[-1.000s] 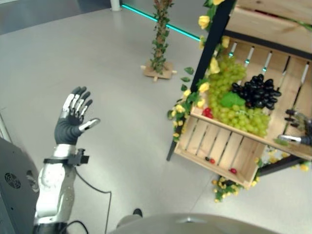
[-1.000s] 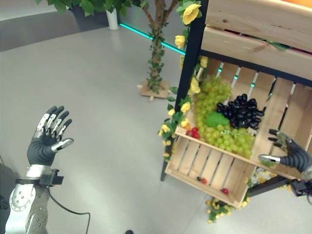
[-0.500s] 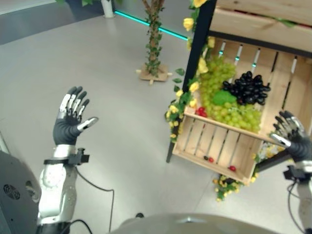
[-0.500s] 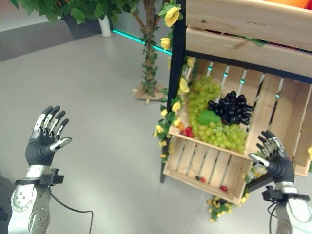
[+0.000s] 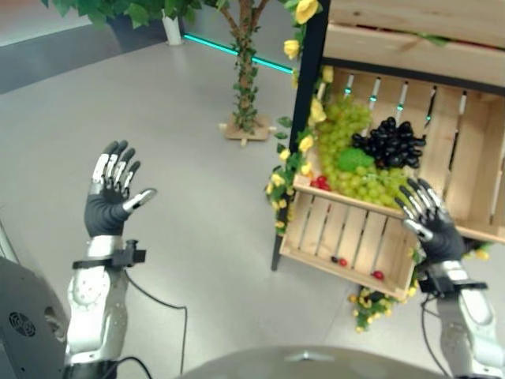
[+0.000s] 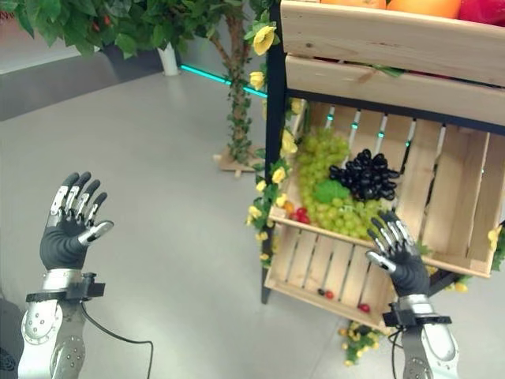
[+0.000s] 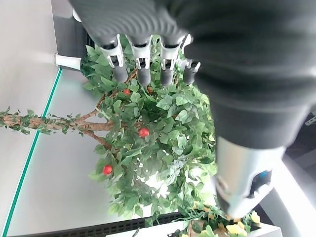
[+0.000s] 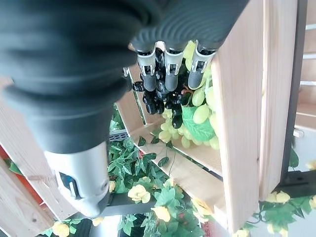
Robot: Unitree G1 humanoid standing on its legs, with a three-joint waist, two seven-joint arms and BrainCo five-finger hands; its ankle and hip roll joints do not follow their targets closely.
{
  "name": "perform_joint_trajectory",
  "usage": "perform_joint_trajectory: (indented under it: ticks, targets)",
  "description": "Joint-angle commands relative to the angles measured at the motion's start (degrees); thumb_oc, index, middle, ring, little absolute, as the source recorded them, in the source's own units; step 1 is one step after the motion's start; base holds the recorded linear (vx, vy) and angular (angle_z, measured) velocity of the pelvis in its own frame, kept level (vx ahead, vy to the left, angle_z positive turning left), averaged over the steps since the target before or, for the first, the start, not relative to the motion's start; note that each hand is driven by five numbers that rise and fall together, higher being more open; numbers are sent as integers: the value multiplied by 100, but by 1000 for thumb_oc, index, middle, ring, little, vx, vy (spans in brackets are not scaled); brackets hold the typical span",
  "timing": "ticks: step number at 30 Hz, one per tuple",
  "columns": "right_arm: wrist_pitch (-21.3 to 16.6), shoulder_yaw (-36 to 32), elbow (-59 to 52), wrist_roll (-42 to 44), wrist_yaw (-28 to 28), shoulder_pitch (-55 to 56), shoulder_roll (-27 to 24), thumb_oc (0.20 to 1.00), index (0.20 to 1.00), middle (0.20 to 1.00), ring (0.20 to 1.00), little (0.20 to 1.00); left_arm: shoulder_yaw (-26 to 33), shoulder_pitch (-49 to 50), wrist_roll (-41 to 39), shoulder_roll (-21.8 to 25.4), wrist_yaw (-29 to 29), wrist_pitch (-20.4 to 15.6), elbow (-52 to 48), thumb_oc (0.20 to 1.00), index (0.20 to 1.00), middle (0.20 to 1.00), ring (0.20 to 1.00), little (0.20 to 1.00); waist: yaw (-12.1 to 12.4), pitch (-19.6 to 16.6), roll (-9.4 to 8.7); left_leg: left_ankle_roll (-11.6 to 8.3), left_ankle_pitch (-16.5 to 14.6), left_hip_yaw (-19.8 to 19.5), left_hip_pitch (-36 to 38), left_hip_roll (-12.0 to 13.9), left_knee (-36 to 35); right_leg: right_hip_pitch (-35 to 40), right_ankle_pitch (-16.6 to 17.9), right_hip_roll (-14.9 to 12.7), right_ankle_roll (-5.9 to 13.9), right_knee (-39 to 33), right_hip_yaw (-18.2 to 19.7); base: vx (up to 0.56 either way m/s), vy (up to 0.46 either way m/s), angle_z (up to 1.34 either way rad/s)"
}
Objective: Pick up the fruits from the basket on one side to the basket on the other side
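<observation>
A wooden crate [image 5: 475,170] on a black-framed stand holds a bunch of green grapes [image 5: 347,150], a bunch of black grapes [image 5: 394,142] and small red fruits [image 5: 319,182] at its left front corner. My right hand [image 5: 430,227] is raised open, fingers spread, just before the crate's front edge, right of the green grapes and holding nothing. In the right wrist view its fingers [image 8: 168,64] point at the black grapes [image 8: 158,101] and green grapes [image 8: 200,112]. My left hand [image 5: 107,207] stands open and bare far to the left, above the floor.
A lower slatted crate [image 5: 347,237] holds two small red fruits [image 5: 377,275]. An upper crate [image 6: 394,39] carries orange fruit [image 6: 414,6]. Yellow flowers [image 5: 306,142] climb the black post [image 5: 309,87]. A leafy vine trunk [image 5: 246,71] stands on a wooden base behind.
My right hand has come in from the right edge and moved leftward in front of the crate, fingers spread. The camera has tilted, shifting the whole scene. The left hand stays raised.
</observation>
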Motion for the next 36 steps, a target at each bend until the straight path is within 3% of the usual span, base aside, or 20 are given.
perform_joint_trajectory:
  ticks: [1, 14, 18, 21, 23, 24, 25, 26, 27, 28, 29, 30, 32, 33, 34, 35, 36]
  targets:
    - [-298, -72, -387, 162, -26, -345, 28, 1000, 1000, 1000, 1000, 1000, 50, -208, 160, 122, 37, -379, 106, 1000, 1000, 1000, 1000, 1000, 11, 101, -152, -10, -383, -118, 66, -176, -2, 15, -248, -57, 441, 442, -338, 0, 0, 0]
    - [-210, 309, -734, 190, 225, -691, -102, 1000, 1000, 1000, 1000, 1000, 45, -172, 53, 116, -84, -400, 41, 1000, 1000, 1000, 1000, 1000, 238, 227, -213, -58, -322, -310, 15, -166, 60, 43, -303, -77, 397, 538, -550, -4, -17, 7]
    - [-206, 485, -829, 240, 307, -926, -148, 1000, 1000, 1000, 1000, 1000, 22, -180, -42, 145, -152, -427, -7, 1000, 1000, 1000, 1000, 1000, 429, 335, -307, -126, -266, -538, -157, -153, 177, 41, -321, -82, 360, 543, -812, -40, -80, 50]
    - [-271, 668, -846, 241, 272, -1299, -277, 1000, 1000, 1000, 1000, 1000, -73, -391, -155, 225, -191, -458, -50, 1000, 1000, 1000, 1000, 1000, 759, 537, -411, -232, -149, -953, -637, -220, 449, -4, -321, -137, 337, 461, -1344, -96, -96, 66]
    - [-298, 686, -829, 236, 259, -1373, -321, 1000, 1000, 1000, 1000, 1000, -97, -442, -196, 232, -194, -467, -54, 1000, 1000, 1000, 1000, 1000, 789, 571, -427, -236, -153, -1081, -820, -272, 596, -38, -341, -168, 336, 468, -1513, -88, -36, 133]
    - [-332, 618, -883, 216, 231, -1445, -438, 1000, 1000, 1000, 1000, 1000, -135, -560, -244, 248, -206, -508, -50, 1000, 1000, 1000, 1000, 1000, 791, 670, -404, -256, -111, -663, -1222, -318, 953, -43, -360, -267, 345, 455, -1851, -68, 34, 95]
    - [-332, 613, -880, 217, 231, -1451, -442, 1000, 1000, 1000, 1000, 1000, -137, -570, -243, 246, -206, -508, -46, 1000, 1000, 1000, 1000, 1000, 781, 660, -402, -255, -130, -672, -1266, -318, 1001, -61, -362, -267, 344, 458, -1863, -30, 119, 134]
    - [-395, 572, -883, 173, 142, -1561, -553, 1000, 1000, 1000, 1000, 1000, -161, -651, -284, 281, -224, -511, 7, 1000, 1000, 1000, 1000, 1000, 556, 592, -319, -142, -305, 773, -1359, -79, 1185, -69, -476, -309, 388, 533, -2039, 37, 93, 132]
    - [-399, 586, -877, 166, 132, -1575, -561, 1000, 1000, 1000, 1000, 1000, -150, -653, -292, 275, -230, -512, 13, 1000, 1000, 1000, 1000, 1000, 579, 585, -310, -131, -332, 812, -1371, -65, 1206, -94, -477, -312, 391, 550, -2003, 101, 193, 187]
    - [-415, 698, -884, 86, 84, -1699, -545, 1000, 1000, 1000, 1000, 1000, -212, -687, -246, 308, -229, -523, 80, 1000, 1000, 1000, 1000, 1000, 594, 501, -175, -62, -320, 1580, -1290, 96, 1106, -69, -544, -262, 330, 576, -2172, 61, 111, 129]
    - [-419, 701, -880, 83, 81, -1701, -546, 1000, 1000, 1000, 1000, 1000, -215, -687, -241, 306, -225, -526, 83, 1000, 1000, 1000, 1000, 1000, 602, 501, -169, -59, -301, 1589, -1272, 93, 1068, -73, -538, -259, 327, 579, -2164, 186, 194, 97]
    - [-375, 802, -810, 16, 72, -1748, -448, 1000, 1000, 1000, 1000, 1000, -154, -672, -170, 330, -147, -553, 117, 1000, 1000, 1000, 1000, 1000, 774, 466, -159, -2, -377, 1252, -1246, -80, 1015, 28, -622, -297, 300, 720, -2246, 125, 98, 55]
    - [-366, 832, -785, -5, 78, -1749, -387, 1000, 1000, 1000, 1000, 1000, -99, -676, -148, 338, -107, -562, 121, 1000, 1000, 1000, 1000, 1000, 759, 448, -139, 63, -407, 1233, -1143, -116, 929, 57, -722, -354, 307, 953, -2335, 233, 193, 46]
    - [-356, 918, -701, -12, 61, -1791, -251, 1000, 1000, 1000, 1000, 1000, -79, -731, -92, 337, 0, -582, 178, 1000, 1000, 1000, 1000, 1000, 821, 393, -89, 229, -514, 1152, -878, -233, 770, 40, -633, -639, 406, 1668, -2534, 268, 249, 21]
    - [-360, 923, -692, -21, 57, -1798, -246, 1000, 1000, 1000, 1000, 1000, -83, -734, -83, 340, 10, -584, 180, 1000, 1000, 1000, 1000, 1000, 799, 408, -90, 262, -522, 1132, -846, -271, 739, 29, -662, -700, 454, 1774, -2545, 407, 322, 47]
    - [-330, 1003, -707, -160, 48, -1801, -200, 1000, 1000, 1000, 1000, 1000, -103, -788, -26, 350, 96, -593, 223, 1000, 1000, 1000, 1000, 1000, 726, 417, -35, 410, -679, 961, -501, -428, 646, -124, -147, -1072, 662, 2625, -2447, 223, 203, 55]
    - [-328, 1009, -712, -171, 41, -1803, -198, 1000, 1000, 1000, 1000, 1000, -102, -790, -18, 348, 107, -593, 223, 1000, 1000, 1000, 1000, 1000, 701, 442, -33, 452, -690, 939, -457, -477, 613, -127, -147, -1144, 736, 2727, -2438, 352, 307, 98]
